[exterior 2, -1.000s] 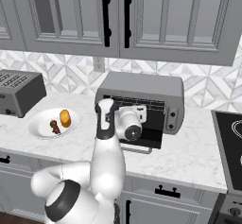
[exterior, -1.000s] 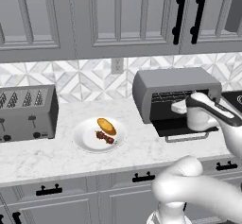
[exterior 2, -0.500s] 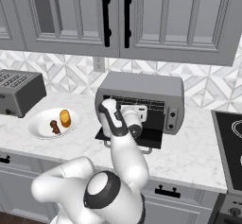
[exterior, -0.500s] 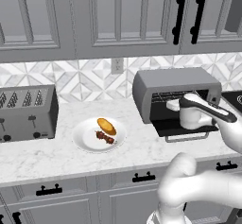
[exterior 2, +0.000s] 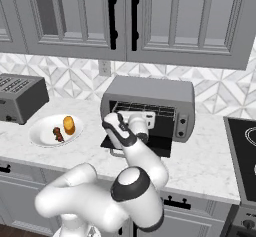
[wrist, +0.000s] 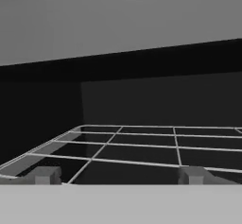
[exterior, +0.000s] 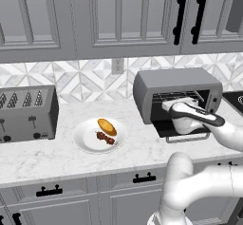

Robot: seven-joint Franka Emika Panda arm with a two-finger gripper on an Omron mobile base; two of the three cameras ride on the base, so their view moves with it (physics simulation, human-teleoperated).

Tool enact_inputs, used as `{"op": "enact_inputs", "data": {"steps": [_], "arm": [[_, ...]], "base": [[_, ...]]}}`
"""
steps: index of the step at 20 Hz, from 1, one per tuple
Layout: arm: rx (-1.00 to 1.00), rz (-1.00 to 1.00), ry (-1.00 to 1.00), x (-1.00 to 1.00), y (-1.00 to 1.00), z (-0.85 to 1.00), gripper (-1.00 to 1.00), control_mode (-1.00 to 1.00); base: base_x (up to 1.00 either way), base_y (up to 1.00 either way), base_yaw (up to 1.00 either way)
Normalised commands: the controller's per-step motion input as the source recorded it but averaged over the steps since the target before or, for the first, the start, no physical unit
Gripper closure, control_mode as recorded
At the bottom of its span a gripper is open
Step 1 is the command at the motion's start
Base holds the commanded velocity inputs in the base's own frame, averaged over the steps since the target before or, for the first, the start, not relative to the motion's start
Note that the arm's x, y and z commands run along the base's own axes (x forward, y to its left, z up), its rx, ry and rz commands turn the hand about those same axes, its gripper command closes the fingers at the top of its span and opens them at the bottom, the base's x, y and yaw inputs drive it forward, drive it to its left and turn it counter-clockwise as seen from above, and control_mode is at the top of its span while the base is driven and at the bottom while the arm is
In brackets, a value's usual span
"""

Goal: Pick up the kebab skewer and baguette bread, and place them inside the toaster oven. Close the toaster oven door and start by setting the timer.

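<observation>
two food items are sitting on the white plate (exterior: pixel 90 141) at lower left of centre in the left base view: the kebab skewer (exterior: pixel 105 137) toward the front and the baguette bread (exterior: pixel 107 126) just behind it, looking like they're touching. in the right base view that plate (exterior 2: pixel 42 138) is lying at the left with the skewer (exterior 2: pixel 58 133) left of the bread (exterior 2: pixel 69 125). the toaster oven (exterior: pixel 176 85) is standing right of centre with its door (exterior: pixel 186 135) hanging down open. the gripper (wrist: pixel 118 175) is poking into the oven mouth, fingers (wrist: pixel 43 175) spread wide and holding nothing, hovering just over the wire rack (wrist: pixel 142 145) inside. a grey slot toaster (exterior: pixel 26 112) is sitting at the far left of the counter (exterior: pixel 61 160).
</observation>
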Motion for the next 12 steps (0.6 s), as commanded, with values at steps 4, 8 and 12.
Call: {"op": "enact_inputs", "data": {"steps": [4,8,12], "arm": [[0.0,0.0,-0.04,0.29,-0.14,-0.06,-1.0,-1.0],[0.0,0.0,-0.04,0.06,-0.18,0.0,-1.0,-1.0],[0.0,0.0,0.01,0.14,-0.09,-0.17,-1.0,-1.0]], "base": [[0.0,0.0,0.0],[0.0,0.0,0.0],[0.0,0.0,0.0]]}}
